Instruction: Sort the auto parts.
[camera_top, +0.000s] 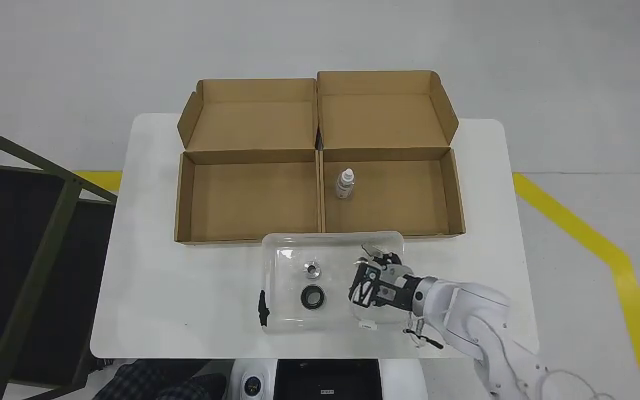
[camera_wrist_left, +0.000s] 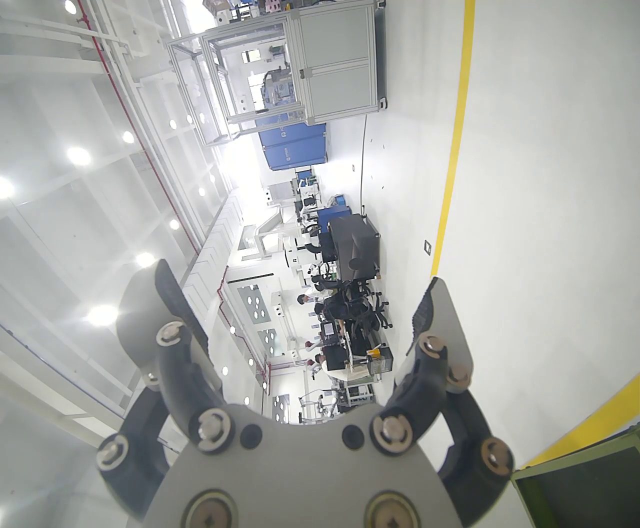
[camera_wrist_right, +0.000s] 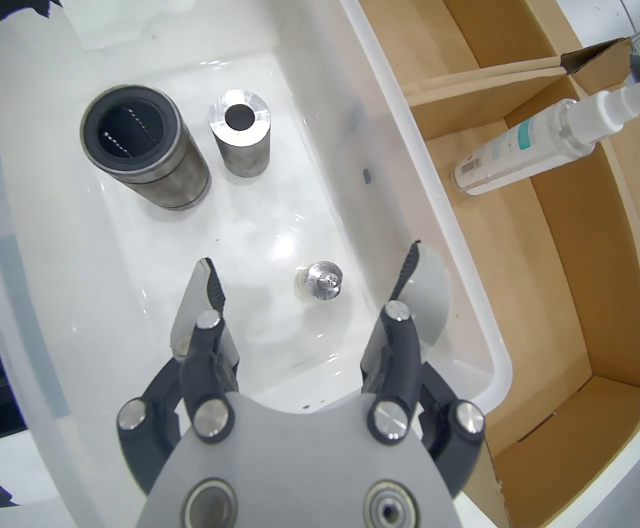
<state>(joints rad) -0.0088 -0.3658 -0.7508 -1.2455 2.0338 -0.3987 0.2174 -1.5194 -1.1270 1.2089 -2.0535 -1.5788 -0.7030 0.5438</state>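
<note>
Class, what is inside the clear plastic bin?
A large bearing cylinder, a smaller metal bushing, a small knurled part. From above, the right end effector covers part of the bin.

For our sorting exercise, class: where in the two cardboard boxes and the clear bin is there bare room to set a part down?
Left box: whole floor bare. Right box: bare beyond the bottle near the left box. Bin: crowded by bearing, sleeve, knob and the right gripper.

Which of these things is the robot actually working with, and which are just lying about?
For the job: clear bin, linear bearing, metal sleeve, small knurled part, empty cardboard box, other cardboard box holding a bottle, open right hand.
Just lying about: dark metal frame beside the table, yellow floor line.
</note>
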